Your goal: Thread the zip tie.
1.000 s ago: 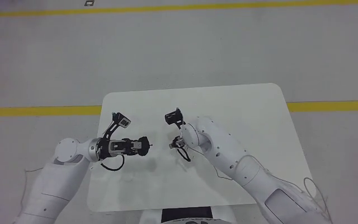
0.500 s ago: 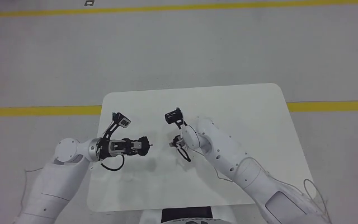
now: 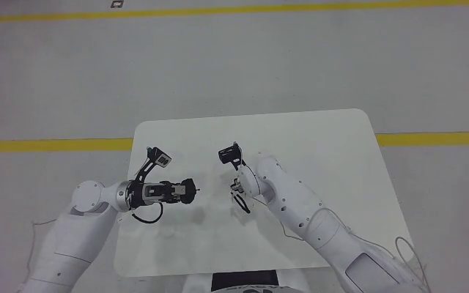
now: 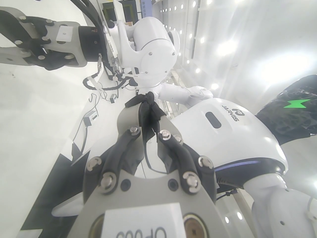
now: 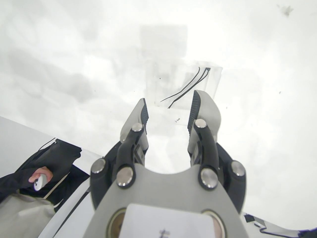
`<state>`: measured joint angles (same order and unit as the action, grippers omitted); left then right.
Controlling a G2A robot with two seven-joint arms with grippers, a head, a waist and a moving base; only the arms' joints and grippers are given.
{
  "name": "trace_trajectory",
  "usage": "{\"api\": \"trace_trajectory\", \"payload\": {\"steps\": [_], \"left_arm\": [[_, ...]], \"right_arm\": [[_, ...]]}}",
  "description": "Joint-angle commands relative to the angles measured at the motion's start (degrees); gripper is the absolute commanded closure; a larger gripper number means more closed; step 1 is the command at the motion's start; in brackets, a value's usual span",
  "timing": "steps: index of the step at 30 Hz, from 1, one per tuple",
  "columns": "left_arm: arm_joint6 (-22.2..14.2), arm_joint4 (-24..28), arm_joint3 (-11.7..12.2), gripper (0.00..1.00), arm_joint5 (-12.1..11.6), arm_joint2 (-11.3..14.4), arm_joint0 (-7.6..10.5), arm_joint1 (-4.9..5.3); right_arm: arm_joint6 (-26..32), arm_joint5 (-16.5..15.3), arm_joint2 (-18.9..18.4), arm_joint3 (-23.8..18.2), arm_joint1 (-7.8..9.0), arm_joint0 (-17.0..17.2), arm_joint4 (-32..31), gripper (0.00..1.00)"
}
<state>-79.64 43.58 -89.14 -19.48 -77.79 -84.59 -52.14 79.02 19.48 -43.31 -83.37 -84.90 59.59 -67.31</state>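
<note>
Left pincer (image 4: 147, 118): clenched on black zip tie (image 4: 148, 100). Right pincer (image 5: 171, 97): released, above clear box (image 5: 213, 75) of spare ties (image 5: 188, 87).

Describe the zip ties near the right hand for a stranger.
Start at the white table. Below the open right hand lies a clear square tray. The zip ties are the thin black strands on it, the only dark lines.

Thin black zip ties (image 5: 189, 87) lie gently curved inside a clear container (image 5: 158, 80).
</note>
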Motion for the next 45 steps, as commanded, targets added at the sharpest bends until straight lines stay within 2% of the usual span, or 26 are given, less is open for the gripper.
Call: {"api": "trace_trajectory", "payload": {"steps": [1, 10, 25, 45], "left_arm": [[0.0, 0.0, 0.0, 1.0, 0.0, 0.0, 0.0, 0.0], [0.0, 0.0, 0.0, 1.0, 0.0, 0.0, 0.0, 0.0], [0.0, 0.0, 0.0, 1.0, 0.0, 0.0, 0.0, 0.0], [0.0, 0.0, 0.0, 1.0, 0.0, 0.0, 0.0, 0.0]], "right_arm": [[-0.1, 0.0, 0.0, 0.4, -0.18, 0.1, -0.3, 0.64], [-0.4, 0.0, 0.0, 2.7, -1.25, 0.8, -1.7, 0.71], [-0.8, 0.0, -0.4, 7.0, -3.33, 0.9, -4.7, 0.74], [0.6, 0.0, -3.5, 7.5, -5.32, 2.9, -14.5, 0.72]]}}
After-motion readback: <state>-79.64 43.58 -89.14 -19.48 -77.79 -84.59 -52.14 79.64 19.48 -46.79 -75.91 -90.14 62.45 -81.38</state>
